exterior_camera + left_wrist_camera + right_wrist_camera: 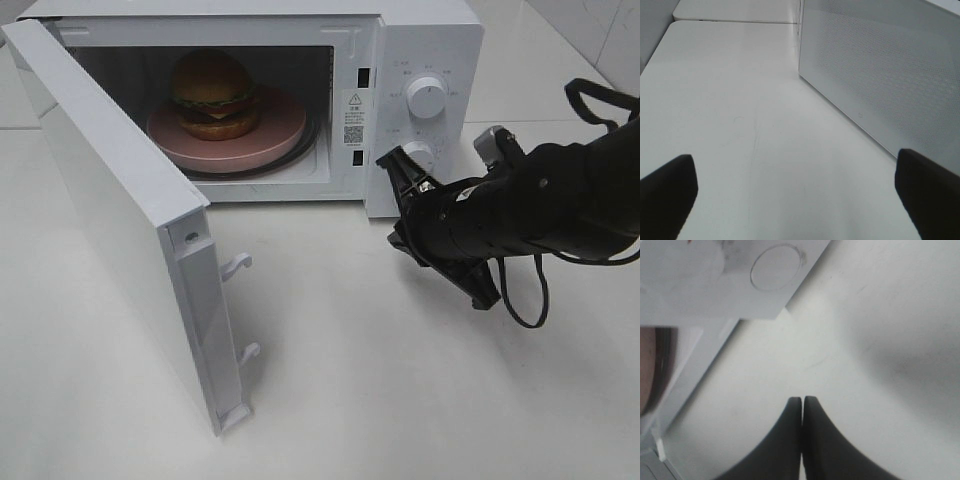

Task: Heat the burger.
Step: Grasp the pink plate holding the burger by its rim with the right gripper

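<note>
You find a small white sticker [354, 115] on the front frame of the white boxy microwave oven [445, 40], upper middle of the high view. It bears a warning triangle and a square code; its print is too small to read. Tiny marks ring the upper round white dial [427, 97] and are also illegible.

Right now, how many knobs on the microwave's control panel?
2. Upper knob sits mid-height on the control panel; lower knob is directly below it, partly covered by the right claw. No others visible.
</note>
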